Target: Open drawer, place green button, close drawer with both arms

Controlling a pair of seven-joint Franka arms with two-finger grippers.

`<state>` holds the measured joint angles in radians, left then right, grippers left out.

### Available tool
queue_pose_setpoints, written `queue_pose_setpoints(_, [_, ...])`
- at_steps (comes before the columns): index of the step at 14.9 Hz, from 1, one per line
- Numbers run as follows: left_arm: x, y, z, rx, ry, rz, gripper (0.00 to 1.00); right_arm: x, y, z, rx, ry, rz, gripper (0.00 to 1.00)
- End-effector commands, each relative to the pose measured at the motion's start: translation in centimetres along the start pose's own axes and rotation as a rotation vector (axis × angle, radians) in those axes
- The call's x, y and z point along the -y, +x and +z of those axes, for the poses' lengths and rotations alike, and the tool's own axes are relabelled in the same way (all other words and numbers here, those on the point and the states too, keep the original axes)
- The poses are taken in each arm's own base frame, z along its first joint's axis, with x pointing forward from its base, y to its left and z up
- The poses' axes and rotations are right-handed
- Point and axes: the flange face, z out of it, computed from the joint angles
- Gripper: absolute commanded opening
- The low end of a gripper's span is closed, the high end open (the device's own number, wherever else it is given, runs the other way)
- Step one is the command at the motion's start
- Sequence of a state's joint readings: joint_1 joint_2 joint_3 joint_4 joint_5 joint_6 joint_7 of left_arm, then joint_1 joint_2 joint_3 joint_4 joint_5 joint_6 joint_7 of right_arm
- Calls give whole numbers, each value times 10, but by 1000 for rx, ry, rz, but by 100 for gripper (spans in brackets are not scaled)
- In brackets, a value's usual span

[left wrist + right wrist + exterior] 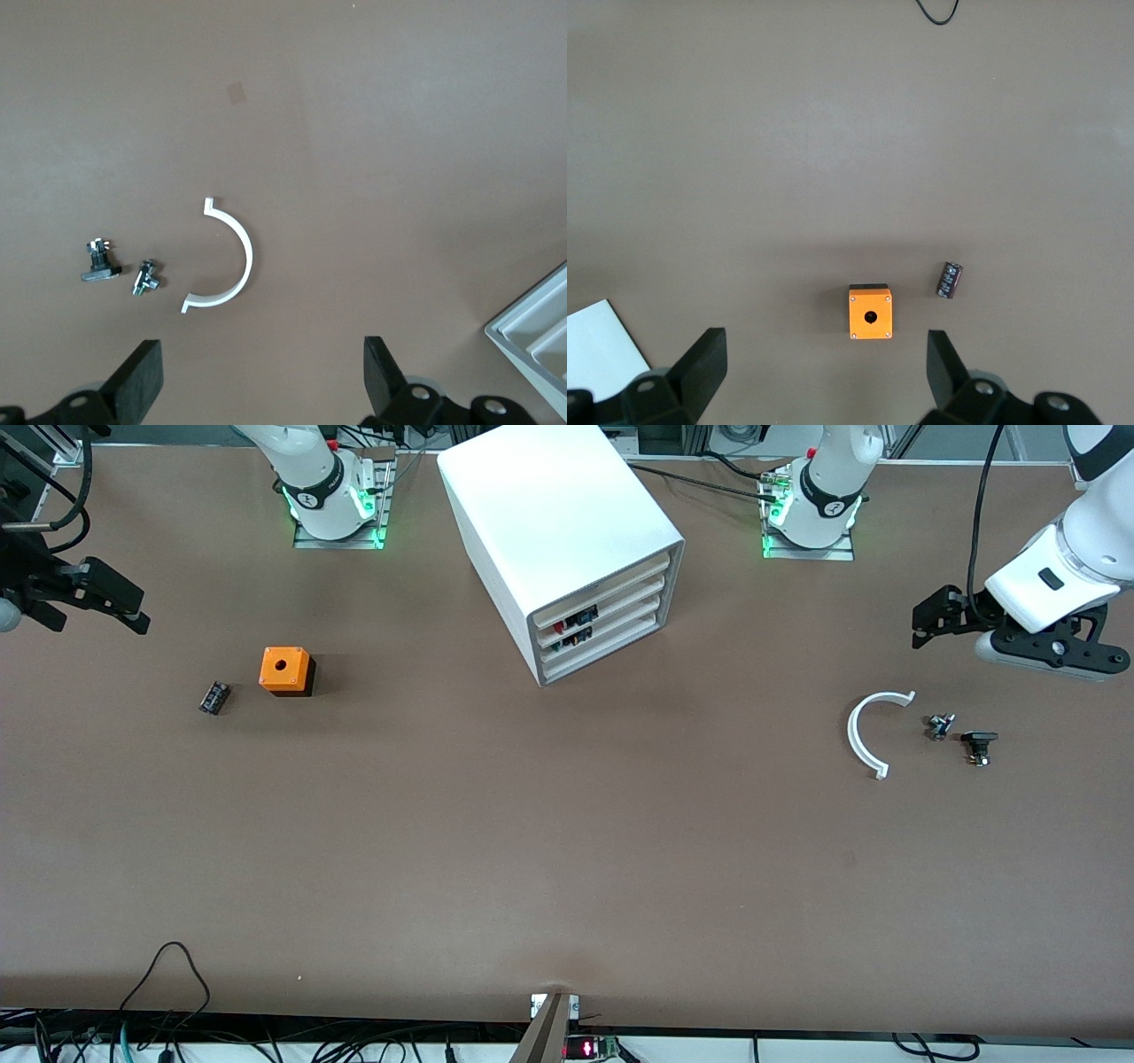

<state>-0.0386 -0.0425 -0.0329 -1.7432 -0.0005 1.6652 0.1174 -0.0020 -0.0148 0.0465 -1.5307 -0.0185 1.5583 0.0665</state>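
The white four-drawer cabinet (558,522) stands between the two arm bases with all drawers shut. The drawer (625,622) is the one under the drawer showing red and black parts. A small part with a greenish end, seemingly the button (939,726), lies on the table at the left arm's end; it also shows in the left wrist view (146,277). My left gripper (921,627) hangs open and empty above the table near it, seen too in its wrist view (261,354). My right gripper (137,613) hangs open and empty at the right arm's end (824,347).
A white curved piece (861,735) and a black part (979,746) lie beside the button. An orange box with a hole (285,670) and a small black component (213,697) lie at the right arm's end. A cabinet corner shows in the left wrist view (536,336).
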Motion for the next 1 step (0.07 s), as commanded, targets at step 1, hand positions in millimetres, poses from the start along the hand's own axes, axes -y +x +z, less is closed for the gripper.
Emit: queue_pose_setpoints(1, [1, 9, -5, -12, 10, -28, 100, -4, 2, -5, -7, 14, -13, 100])
